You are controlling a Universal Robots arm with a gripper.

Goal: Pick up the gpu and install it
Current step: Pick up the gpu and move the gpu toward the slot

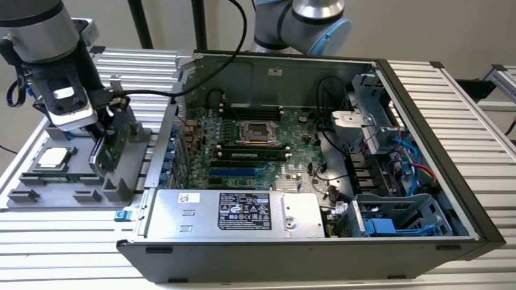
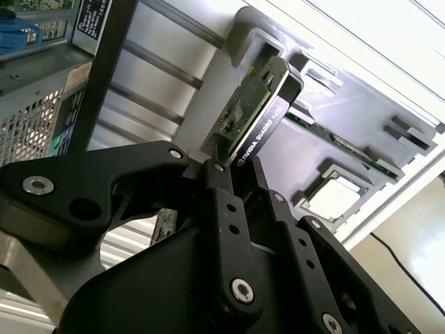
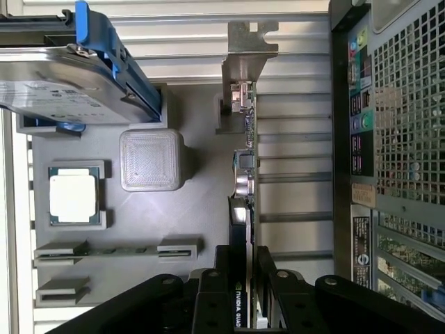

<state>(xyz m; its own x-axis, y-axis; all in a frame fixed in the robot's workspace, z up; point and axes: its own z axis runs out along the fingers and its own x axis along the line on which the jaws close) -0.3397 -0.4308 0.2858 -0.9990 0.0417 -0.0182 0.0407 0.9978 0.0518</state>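
Note:
The gpu (image 1: pixel 110 143), a green card with a black cooler, hangs on edge above the grey holder tray (image 1: pixel 48 200) at the exterior view's left, beside the open computer case (image 1: pixel 419 90). My gripper (image 1: pixel 101 124) holds its upper edge. In both wrist views the black fingers (image 2: pixel 222 209) press on the two faces of the gpu (image 2: pixel 254 111), so the gripper (image 2: pixel 233 167) is shut on it. The first wrist view shows the gpu (image 3: pixel 243 181) edge-on, its silver bracket (image 3: pixel 247 42) at the far end and my gripper (image 3: pixel 245 278) clamped on the near end.
On the tray lie a processor (image 3: pixel 71 197), a thin memory stick (image 3: pixel 115 252) and a hard drive in a blue frame (image 3: pixel 69 83). Inside the case sit the motherboard (image 1: pixel 250 145), the power supply (image 1: pixel 234 211), cables and a drive cage (image 1: pixel 403 214).

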